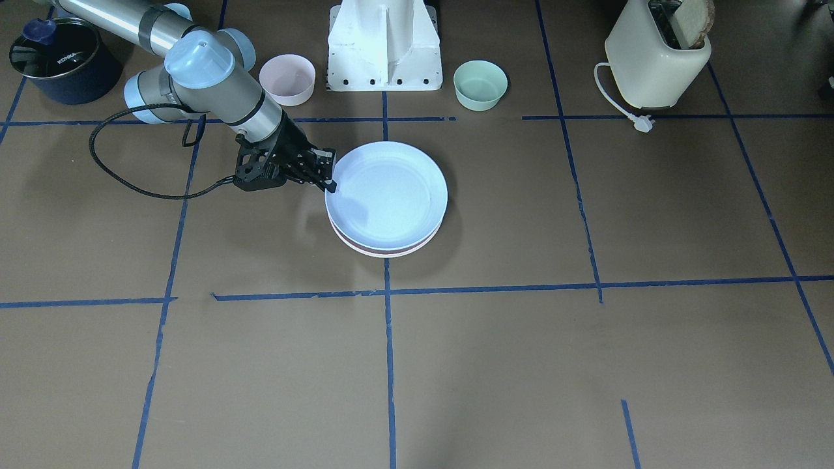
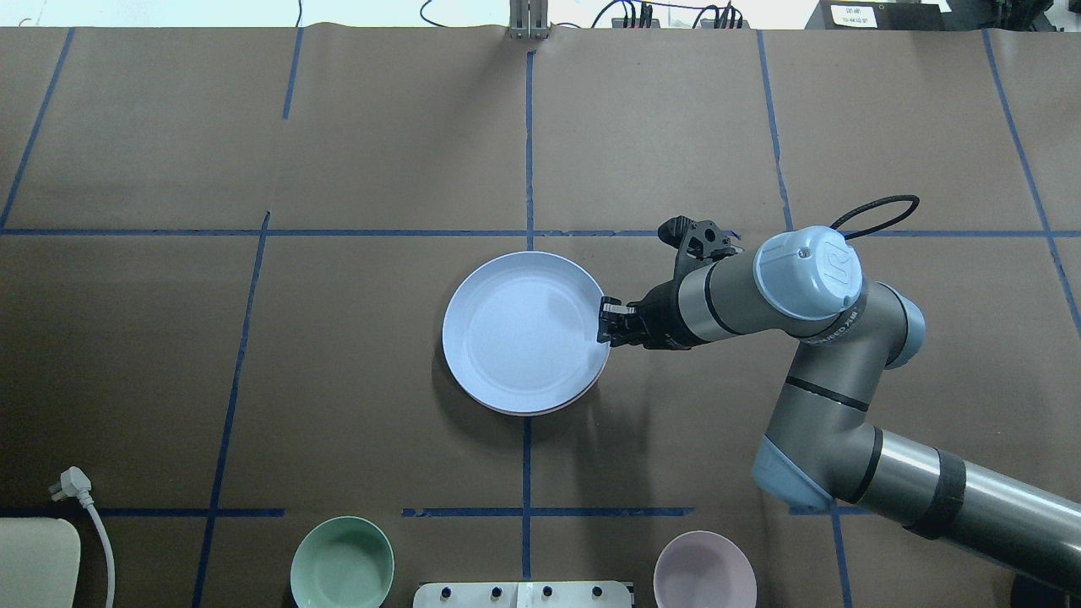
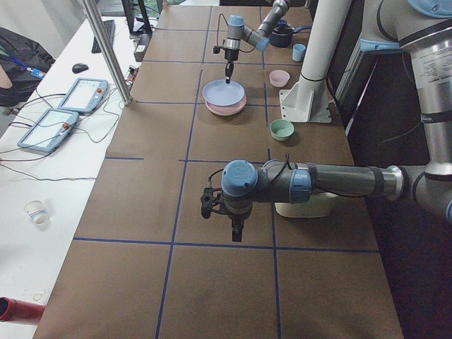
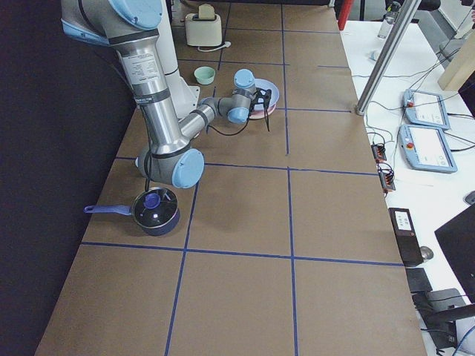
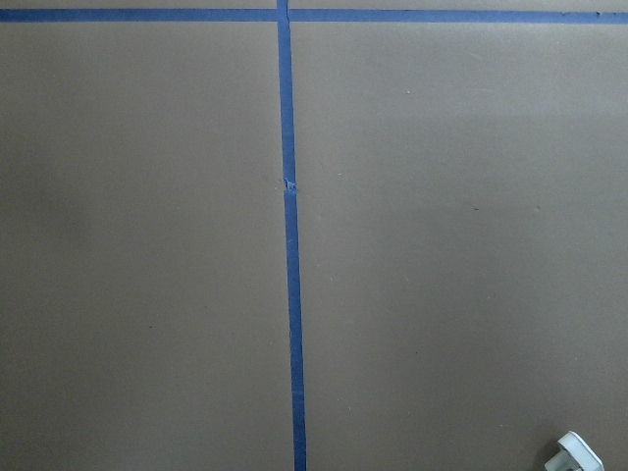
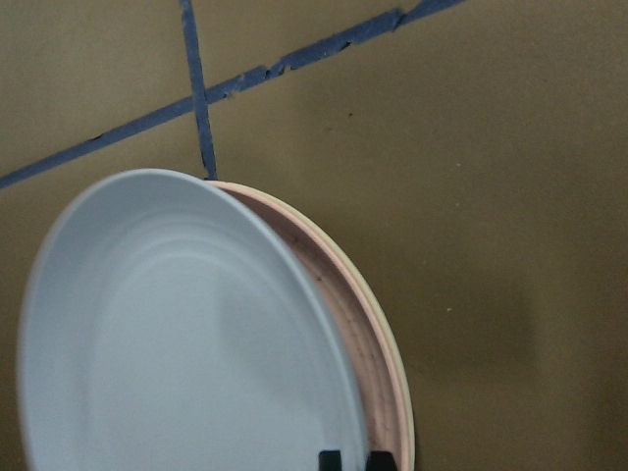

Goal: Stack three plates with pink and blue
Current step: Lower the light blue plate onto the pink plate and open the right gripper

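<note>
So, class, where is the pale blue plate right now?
Overhead view: the pale blue plate lies mid-table on the centre tape line, atop the pink plate, right hand at its rim.

Our right gripper [image 2: 603, 322] sits at the overhead view's center, jaws pinched on the blue plate [image 2: 517, 331] rim. Our left gripper [image 3: 238, 235] points down, state unclear.

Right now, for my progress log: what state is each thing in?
blue plate: top of stack, tilted, rim in right gripper.
right gripper: shut on that rim.
pink plate: middle of stack.
cream plate: bottom of stack.
left gripper: open or shut unclear.
toaster: unplugged, bread in it.
pink bowl, green bowl: empty.
</note>
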`<state>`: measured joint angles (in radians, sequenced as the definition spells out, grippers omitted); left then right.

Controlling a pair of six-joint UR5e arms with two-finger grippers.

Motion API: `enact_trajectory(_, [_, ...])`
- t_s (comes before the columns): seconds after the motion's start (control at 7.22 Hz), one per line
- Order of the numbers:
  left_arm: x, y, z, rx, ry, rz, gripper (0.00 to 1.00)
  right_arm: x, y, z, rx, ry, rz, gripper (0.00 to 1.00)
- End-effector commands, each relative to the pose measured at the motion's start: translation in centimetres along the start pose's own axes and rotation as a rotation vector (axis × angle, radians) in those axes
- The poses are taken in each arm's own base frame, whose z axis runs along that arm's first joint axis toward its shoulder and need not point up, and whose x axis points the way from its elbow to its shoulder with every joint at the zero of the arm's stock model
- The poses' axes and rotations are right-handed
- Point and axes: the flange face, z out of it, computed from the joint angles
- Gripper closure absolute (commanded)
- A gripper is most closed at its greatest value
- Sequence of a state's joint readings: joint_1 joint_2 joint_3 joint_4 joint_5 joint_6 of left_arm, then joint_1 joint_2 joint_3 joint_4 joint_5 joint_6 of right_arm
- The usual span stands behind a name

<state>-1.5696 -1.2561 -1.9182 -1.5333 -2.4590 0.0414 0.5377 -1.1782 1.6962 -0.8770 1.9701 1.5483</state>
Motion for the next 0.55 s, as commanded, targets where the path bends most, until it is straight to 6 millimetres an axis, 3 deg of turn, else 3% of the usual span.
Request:
enact_trajectory(0.0, [0.0,0.0,0.0,0.0,0.0,0.0,0.0,0.1,0.3,-0.5,-0.017,-0.005,-0.011,0.0])
enact_trajectory(0.28, [0.0,-0.1,0.0,0.001,0.0,0.0,0.0,0.9,-1.4,-0.8,-0.005,0.061,-0.03,0.0])
enact_trajectory(0.42, [0.2,-0.3,-0.1,0.002,-0.003,0.003,0.0,2.2,-4.0,-1.7,-0.025,0.151,-0.127,0.0])
